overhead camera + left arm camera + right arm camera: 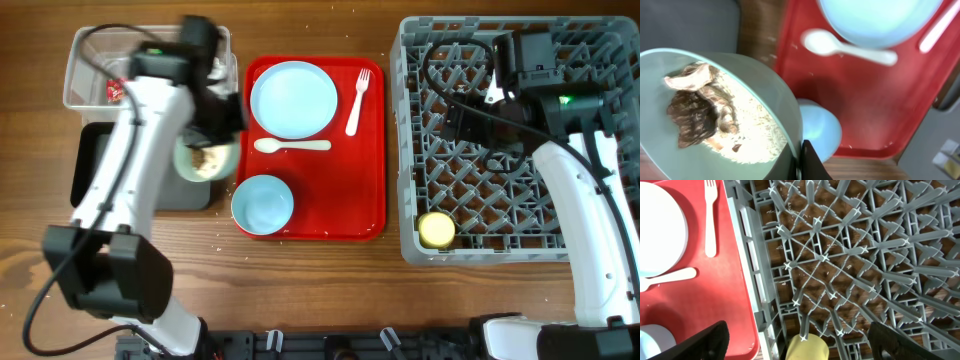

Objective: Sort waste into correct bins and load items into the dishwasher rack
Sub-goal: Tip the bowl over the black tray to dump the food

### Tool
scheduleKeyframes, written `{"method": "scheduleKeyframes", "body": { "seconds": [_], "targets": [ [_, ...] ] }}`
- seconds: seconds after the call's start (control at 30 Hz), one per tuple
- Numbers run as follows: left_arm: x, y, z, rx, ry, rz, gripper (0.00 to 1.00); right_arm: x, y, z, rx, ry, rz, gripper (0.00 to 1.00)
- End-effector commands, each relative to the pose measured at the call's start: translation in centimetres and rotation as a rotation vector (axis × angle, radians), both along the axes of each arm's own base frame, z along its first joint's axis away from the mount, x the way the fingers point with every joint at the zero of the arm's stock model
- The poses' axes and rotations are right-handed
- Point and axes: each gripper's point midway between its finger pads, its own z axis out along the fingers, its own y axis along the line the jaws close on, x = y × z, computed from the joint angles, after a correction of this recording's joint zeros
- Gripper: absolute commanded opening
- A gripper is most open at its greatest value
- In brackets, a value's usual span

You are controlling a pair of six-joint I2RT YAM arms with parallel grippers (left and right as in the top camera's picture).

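My left gripper [220, 138] is shut on the rim of a pale blue-green bowl [207, 160] holding white rice-like scraps with brown bits [715, 115]. It holds the bowl tilted over the black tray [100, 165]; the jaws [801, 152] pinch the rim. The clear tub [90, 55] holds the red wrapper [115, 91]. The plate [293, 98], fork [357, 100], spoon [292, 146] and second bowl [262, 203] lie on the red tray [350, 200]. My right gripper [802, 330] is open over the grey rack [510, 150]. The napkin is out of view.
The rack's upright pegs [850, 255] stand under the right gripper. The yellow cup [436, 229] sits in the rack's front left corner. The red tray lies between the bins and the rack. Small crumbs dot the wooden table [300, 290].
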Motion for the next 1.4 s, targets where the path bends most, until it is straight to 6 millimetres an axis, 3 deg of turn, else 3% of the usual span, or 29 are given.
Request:
{"method": "scheduleKeyframes", "body": {
  "seconds": [0.0, 0.07, 0.23, 0.47, 0.7, 0.83, 1.0, 1.13, 1.23, 1.37],
  "targets": [
    [0.9, 3.4, 0.9, -0.177, -0.068, 0.009, 0.04, 0.2, -0.6, 0.5, -0.023, -0.014, 0.000, 0.91],
    [1.0, 6.2, 0.4, -0.292, -0.105, 0.048, 0.04, 0.2, -0.6, 0.5, -0.023, -0.014, 0.000, 0.91],
    [2.8, 10.9, 0.8, -0.603, -0.339, 0.150, 0.04, 0.2, -0.5, 0.5, -0.022, -0.017, 0.000, 0.91],
    [3.0, 15.0, -1.8, -0.793, -0.448, 0.276, 0.04, 0.4, -0.5, 0.6, -0.031, -0.026, 0.024, 0.91],
    [2.2, 18.7, -1.7, -1.002, -0.519, 0.414, 0.04, 0.6, -0.4, 0.7, -0.027, -0.032, 0.025, 0.91],
    [1.9, 19.8, 0.5, -1.193, -0.588, 0.464, 0.04, 0.6, -0.4, 0.7, -0.023, -0.035, 0.027, 0.91],
    [0.6, 20.2, 1.1, -1.283, -0.514, 0.591, 0.04, 0.6, -0.3, 0.7, -0.021, -0.032, 0.029, 0.91],
    [0.3, 20.1, 2.0, -1.338, -0.522, 0.613, 0.04, 0.5, -0.3, 0.6, -0.021, -0.028, 0.029, 0.91],
    [0.3, 20.1, 2.0, -1.285, -0.599, 0.539, 0.04, 0.5, -0.3, 0.6, -0.021, -0.028, 0.029, 0.91],
    [0.2, 19.7, 2.0, -1.287, -0.579, 0.544, 0.04, 0.5, -0.3, 0.6, -0.021, -0.029, 0.029, 0.91]
  ]
}}
